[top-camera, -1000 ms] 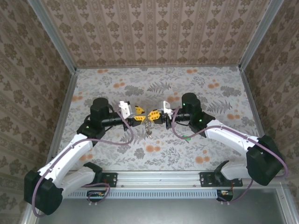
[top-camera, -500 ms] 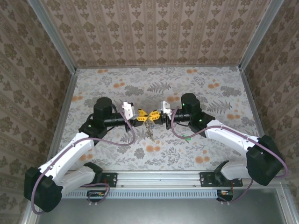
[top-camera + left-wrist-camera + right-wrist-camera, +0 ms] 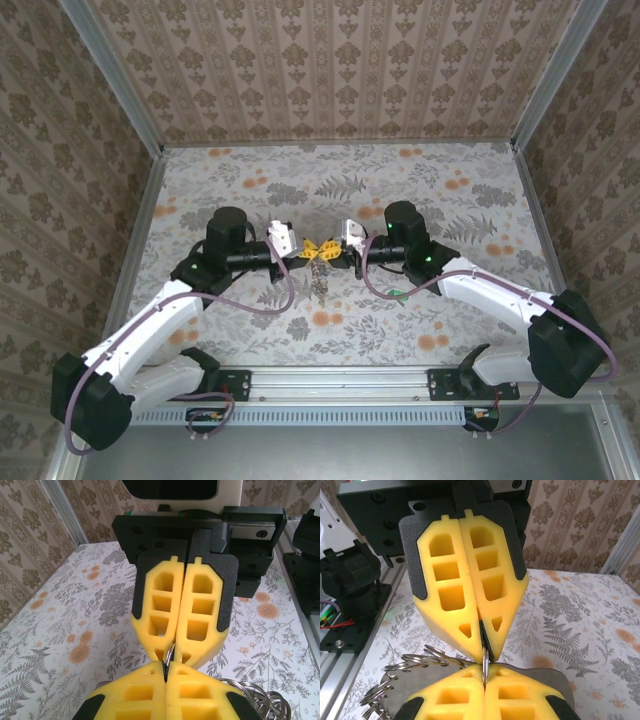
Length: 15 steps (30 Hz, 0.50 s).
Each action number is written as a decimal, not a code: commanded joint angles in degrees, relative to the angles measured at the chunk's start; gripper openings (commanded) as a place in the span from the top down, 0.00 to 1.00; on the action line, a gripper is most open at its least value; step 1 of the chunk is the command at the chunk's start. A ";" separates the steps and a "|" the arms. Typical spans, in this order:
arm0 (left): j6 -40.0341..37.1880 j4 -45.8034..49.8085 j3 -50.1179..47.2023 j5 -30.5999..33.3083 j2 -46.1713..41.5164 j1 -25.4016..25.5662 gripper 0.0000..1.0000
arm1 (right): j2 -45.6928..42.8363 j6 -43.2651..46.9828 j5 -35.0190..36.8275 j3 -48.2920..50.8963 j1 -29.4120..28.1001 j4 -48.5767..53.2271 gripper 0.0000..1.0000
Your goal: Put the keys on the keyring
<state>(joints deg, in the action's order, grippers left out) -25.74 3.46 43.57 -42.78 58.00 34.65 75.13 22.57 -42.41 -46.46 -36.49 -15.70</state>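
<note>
Left gripper (image 3: pixel 306 252): pads pressed flat together, pinching the thin wire of the keyring (image 3: pixel 169 656). Right gripper (image 3: pixel 334 251): meets it tip to tip, pads likewise closed on the same wire from the opposite side. The keyring hangs in the air between the two, over the middle of the table (image 3: pixel 480 190).

Rings (image 3: pixel 320 283): a small metal bunch dangles just below the pinch. Coiled rings (image 3: pixel 415 662) show beside the pads.

Progress, as a judgement: no keys look threaded yet. No blue head can be made out. A small green item (image 3: pixel 398 293) lies on the table by the right forearm, possibly a key left to add, but it is too small to tell.

Pose: both arms reach forward, elbows out, wrists turned inward, grippers facing along one line.
</note>
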 commanded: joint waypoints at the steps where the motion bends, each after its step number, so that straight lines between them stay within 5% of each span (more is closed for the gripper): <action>1: -2.12 -2.06 -0.45 1.92 -2.35 1.82 1.00 | -3.30 6.17 1.81 -1.27 -1.65 4.82 0.80; 8: -6.57 2.17 -0.38 2.12 -3.82 2.01 1.00 | -6.13 13.83 6.53 -3.68 -0.69 17.92 0.72; 15: -7.22 1.77 -0.07 2.12 -3.10 2.59 1.00 | -5.46 13.85 6.74 -6.10 -0.73 19.23 0.71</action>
<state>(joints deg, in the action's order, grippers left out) -31.33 4.95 43.05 -40.23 55.33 36.75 70.17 34.87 -36.32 -50.22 -37.32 0.82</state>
